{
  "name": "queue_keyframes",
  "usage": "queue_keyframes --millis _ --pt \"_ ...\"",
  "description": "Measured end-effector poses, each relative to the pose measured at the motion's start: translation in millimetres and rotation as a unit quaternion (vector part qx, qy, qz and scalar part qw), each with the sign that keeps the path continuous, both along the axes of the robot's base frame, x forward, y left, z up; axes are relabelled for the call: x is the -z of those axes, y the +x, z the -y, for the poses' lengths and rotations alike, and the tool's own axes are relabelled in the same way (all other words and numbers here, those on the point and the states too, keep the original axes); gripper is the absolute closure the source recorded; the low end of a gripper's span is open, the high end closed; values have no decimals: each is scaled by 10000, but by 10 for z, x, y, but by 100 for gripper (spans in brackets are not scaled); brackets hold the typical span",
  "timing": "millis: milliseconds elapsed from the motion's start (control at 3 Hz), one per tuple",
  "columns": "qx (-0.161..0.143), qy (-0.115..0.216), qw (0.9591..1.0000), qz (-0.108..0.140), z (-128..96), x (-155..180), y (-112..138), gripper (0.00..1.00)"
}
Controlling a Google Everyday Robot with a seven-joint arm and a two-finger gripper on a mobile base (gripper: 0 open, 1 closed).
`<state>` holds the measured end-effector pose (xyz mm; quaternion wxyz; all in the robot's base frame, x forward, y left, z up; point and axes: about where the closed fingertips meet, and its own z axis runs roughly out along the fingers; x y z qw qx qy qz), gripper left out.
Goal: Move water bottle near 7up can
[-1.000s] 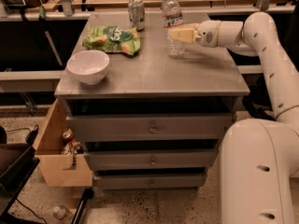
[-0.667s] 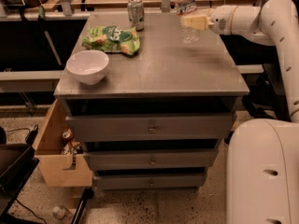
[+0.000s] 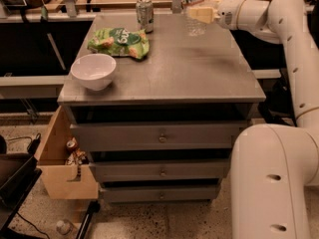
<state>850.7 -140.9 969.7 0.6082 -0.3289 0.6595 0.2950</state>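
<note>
The water bottle [image 3: 195, 20] is clear ribbed plastic and is held upright over the back right of the grey table top [image 3: 199, 68]. Its cap is cut off by the top edge of the view. My gripper [image 3: 201, 14] reaches in from the right and is shut on the bottle's middle with its cream fingers [image 3: 204, 15]. The 7up can [image 3: 145, 14] stands upright at the back of the table, to the left of the bottle with a gap between them.
A green snack bag [image 3: 119, 42] lies in front of the can. A white bowl [image 3: 93, 71] sits near the front left corner. The table has drawers [image 3: 162, 136] below. An open cardboard box [image 3: 62, 171] stands on the floor at the left.
The gripper has lifted the water bottle and carried it toward the back of the table. The can, bag and bowl have not moved.
</note>
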Motion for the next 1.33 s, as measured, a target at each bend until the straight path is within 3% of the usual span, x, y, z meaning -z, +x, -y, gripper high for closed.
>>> queue_keyframes --millis 333,667,1000,1333 --pt "272 116 9985 456 -242 -285 288 100" --pt "744 184 9935 847 -295 -560 535 100" --pt "743 184 9935 847 -296 -560 536 100" --pt "931 269 9920 806 -351 -518 665 100"
